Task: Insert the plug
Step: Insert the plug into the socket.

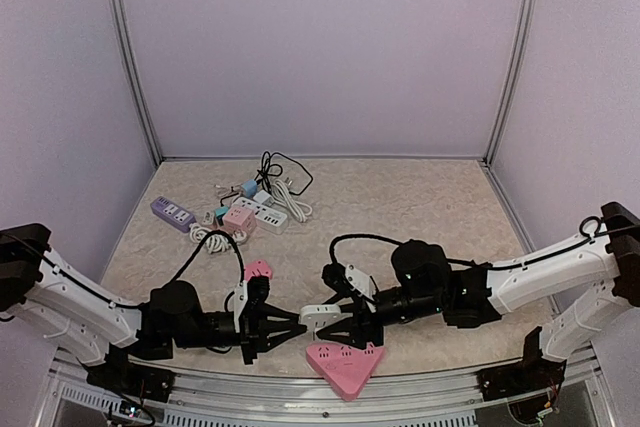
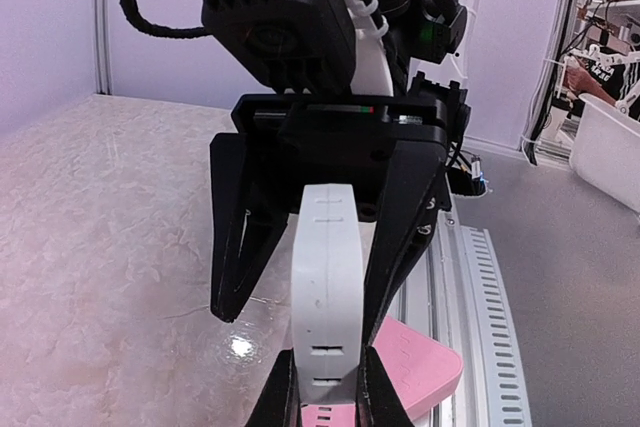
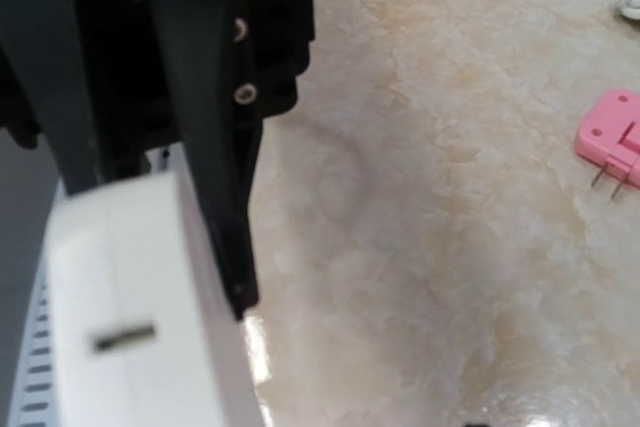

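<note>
The left tool (image 1: 293,328) was clenched on one end of a white power strip (image 1: 320,314), holding it off the bench (image 1: 420,207) near the front edge. In the left wrist view the strip stood on its narrow edge between the two black fingers, with its thin side facing the camera.

The right tool (image 1: 347,328) faced it from the other side. Its jaws were spread, one to each side of the strip's far end. There was a visible gap on one side, so it was not gripping.

The pink plug (image 1: 258,269) lay on the bench just behind the left tool, held by neither arm. The right wrist view showed it with two metal prongs pointing toward the camera.

A pink triangular power strip (image 1: 345,367) lay flat at the front edge of the bench, below and in front of the two tools.

Well apart, at the back left, sat a cluster of power strips and cords (image 1: 245,209), among them a purple strip, a white one and a pink block.
</note>
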Controlling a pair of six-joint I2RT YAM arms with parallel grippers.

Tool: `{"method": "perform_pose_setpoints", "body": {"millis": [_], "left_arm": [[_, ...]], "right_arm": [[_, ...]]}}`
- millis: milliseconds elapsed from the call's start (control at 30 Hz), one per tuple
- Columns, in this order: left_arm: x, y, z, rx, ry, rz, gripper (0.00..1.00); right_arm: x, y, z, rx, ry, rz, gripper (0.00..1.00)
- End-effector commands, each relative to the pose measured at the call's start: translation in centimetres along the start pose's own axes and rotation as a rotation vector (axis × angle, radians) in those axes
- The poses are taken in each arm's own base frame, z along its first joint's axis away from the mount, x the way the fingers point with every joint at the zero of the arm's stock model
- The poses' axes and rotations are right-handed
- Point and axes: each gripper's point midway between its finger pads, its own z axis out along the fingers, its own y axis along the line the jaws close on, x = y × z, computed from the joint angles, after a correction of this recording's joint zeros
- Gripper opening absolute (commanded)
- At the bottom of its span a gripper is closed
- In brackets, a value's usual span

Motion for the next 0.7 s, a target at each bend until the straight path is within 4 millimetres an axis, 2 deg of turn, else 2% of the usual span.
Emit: {"method": "perform_pose_setpoints", "body": {"millis": [0,133,367,567,667], "left_arm": [[-1.6,-0.9,0.4,0.033,-0.051,0.015,0.0],[-1.6,-0.9,0.3,0.033,-0.054,0.015,0.0],[-1.6,-0.8,0.3,0.028,-0.054,0.022,0.0],[-1.4,-0.5,0.1,0.009,-0.049,0.018,0.0],[-1.3,-0.4,0.0,0.003,-0.047,0.02,0.0]], "right_arm": [[2.2,-0.9,0.2,0.053,0.055,-0.044,0.58],[2.5,-0.6,0.1,0.058,0.048,-0.068,0.59],[2.7,-1.1,0.4,0.09,0.054,-0.087,0.59],[2.5,0.3,-1.1,0.031,0.071,-0.082,0.59],[0.9,1.9,-2.5,-0.028,0.036,-0.09,0.6]]}}
